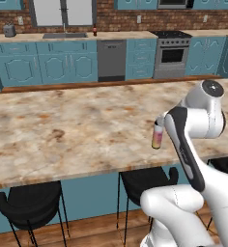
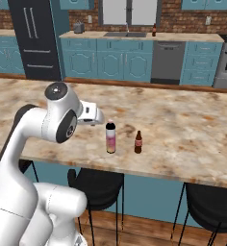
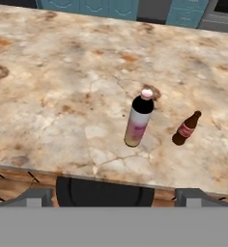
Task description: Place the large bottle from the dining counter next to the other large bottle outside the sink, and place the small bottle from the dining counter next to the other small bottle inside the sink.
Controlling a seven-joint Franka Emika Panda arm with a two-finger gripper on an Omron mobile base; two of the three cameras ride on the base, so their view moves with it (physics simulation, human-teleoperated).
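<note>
In your left base view the arm rises from 5 o'clock, elbow bent, overlapping the large bottle [image 1: 157, 137] on the desk [image 1: 63, 130]. From the right base, the small bottle [image 2: 138, 142] stands just beside it at 3 o'clock. In your hand view the tool [image 3: 114, 195] gapes wide, empty, above both.

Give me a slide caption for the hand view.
Pink-to-yellow bottle and small brown bottle standing apart on the marbled dining counter.
</note>
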